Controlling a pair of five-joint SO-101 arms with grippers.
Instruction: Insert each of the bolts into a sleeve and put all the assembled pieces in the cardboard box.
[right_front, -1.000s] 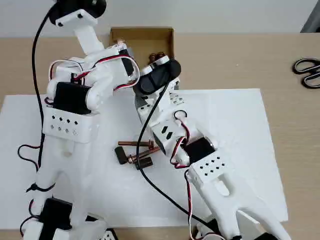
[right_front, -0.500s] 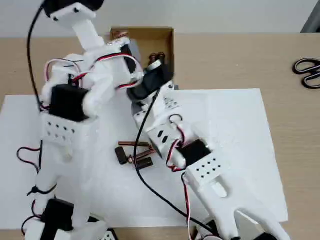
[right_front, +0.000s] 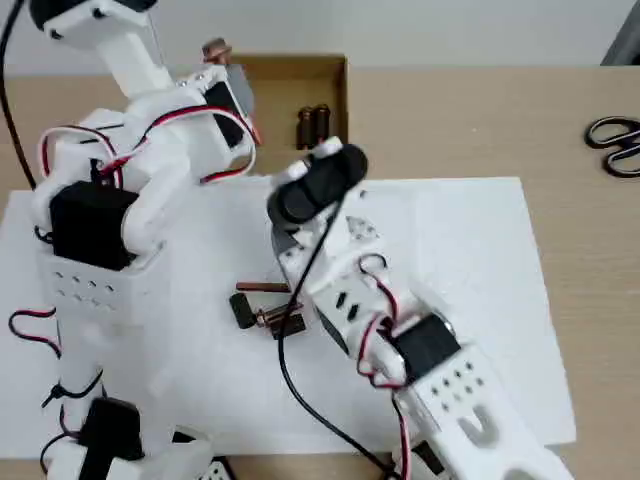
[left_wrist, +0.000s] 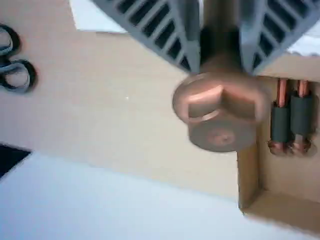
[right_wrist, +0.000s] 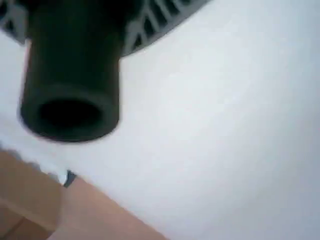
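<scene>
A robotics lab or workshop is indicated. The left arm and the right arm, white with exposed red and black wiring, are set on a wooden worktop, a white sheet is spread over it, and scissors are left at the right edge.

1 copper bolt and 1 black sleeve are gripped; 2 sleeved bolts are laid in the cardboard box, top centre.

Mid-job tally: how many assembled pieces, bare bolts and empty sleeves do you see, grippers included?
Assembled pieces, in the cardboard box: 2
Bare bolts: 3, one in the left gripper, two on the white sheet
Empty sleeves: 3, one in the right gripper, two on the sheet
Total: 8
</scene>
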